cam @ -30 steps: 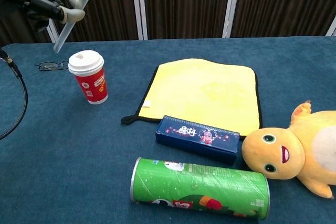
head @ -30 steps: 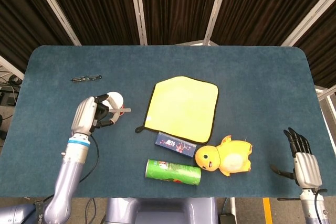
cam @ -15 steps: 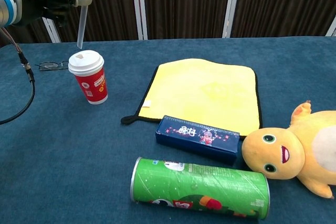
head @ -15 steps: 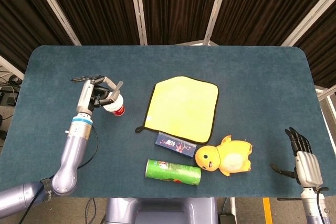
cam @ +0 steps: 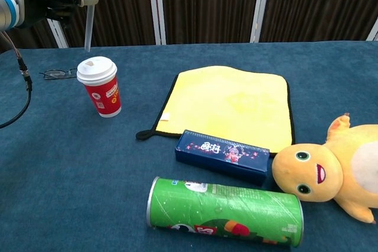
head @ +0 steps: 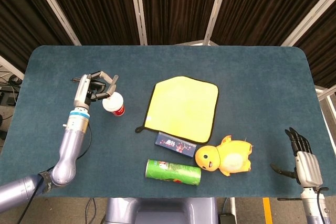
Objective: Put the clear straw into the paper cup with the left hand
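Near the left edge of the dark blue tabletop [head: 252,72], the left hand [head: 93,86] hangs above the surface, pinching a clear plastic straw [cam: 90,10] between thumb and finger. The chest view shows the straw held close to upright, its lower end in the air above and slightly behind the white lid of the red paper cup [cam: 100,87], not touching it. The cup stands upright just beside the hand, with a pair of thin black-framed glasses [cam: 56,74] lying behind it toward the left edge.

A yellow square cloth with dark trim [head: 182,108] lies flat about mid-table. Touching its front edge is a dark blue rectangular box [head: 175,145], and in front of that a green cylindrical snack can [head: 174,172] lies on its side. A yellow plush toy [head: 224,157] rests just right of the can.

By the front right corner, the right hand [head: 302,156] sits with fingers extended and apart, holding nothing.
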Robot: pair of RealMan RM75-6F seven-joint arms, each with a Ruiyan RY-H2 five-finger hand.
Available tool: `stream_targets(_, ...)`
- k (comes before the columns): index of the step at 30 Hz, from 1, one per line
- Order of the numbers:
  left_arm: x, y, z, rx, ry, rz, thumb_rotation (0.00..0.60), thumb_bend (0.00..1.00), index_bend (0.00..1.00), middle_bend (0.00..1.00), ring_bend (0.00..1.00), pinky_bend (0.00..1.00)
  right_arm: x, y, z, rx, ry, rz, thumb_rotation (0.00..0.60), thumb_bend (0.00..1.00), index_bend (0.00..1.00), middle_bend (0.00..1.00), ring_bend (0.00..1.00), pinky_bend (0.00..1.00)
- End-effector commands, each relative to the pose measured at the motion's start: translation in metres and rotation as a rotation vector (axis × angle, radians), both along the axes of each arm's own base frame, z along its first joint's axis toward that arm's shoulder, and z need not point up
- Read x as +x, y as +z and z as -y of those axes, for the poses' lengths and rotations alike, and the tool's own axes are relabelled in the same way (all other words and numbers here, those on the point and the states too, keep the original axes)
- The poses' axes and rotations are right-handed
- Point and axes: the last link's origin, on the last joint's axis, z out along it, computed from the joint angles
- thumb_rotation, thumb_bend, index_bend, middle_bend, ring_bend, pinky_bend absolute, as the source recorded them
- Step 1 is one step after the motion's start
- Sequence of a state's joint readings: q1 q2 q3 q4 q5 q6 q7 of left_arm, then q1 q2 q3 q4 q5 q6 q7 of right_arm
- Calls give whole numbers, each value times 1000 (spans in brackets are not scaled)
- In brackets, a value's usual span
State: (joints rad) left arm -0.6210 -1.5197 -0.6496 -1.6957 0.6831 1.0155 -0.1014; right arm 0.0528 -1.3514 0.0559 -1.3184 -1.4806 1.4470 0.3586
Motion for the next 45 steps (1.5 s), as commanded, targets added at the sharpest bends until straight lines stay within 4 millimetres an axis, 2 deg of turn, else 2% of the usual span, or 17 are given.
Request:
stream_targets(1,-6,-3,-2,-13,11,13,600,385,587,1000,908,772,0,0,0,2,0,-1,600,73,0,0,0,0)
stream_targets(20,-17,-18,-3,-46,-11,12,600,385,588,1000,908,772,0,1,-1,-3,-2,-2,600,72,0,0,0,0)
stream_targets(30,-22,-18,-4,-39,-7,6,600,385,588,1000,908,772,-1,1,-1,-4,-6,-3,600,73,0,0,0,0)
stream_targets(38,-30,-24,-2,-65,-8,5,600,383,559,990,894,763,-1,1,-2,-2,-8,-4,600,73,0,0,0,0)
stream_targets(45,-36,-24,-1,-61,-7,0,600,220,500,983,888,761,-1,1,-2,0,-8,-6,600,73,0,0,0,0)
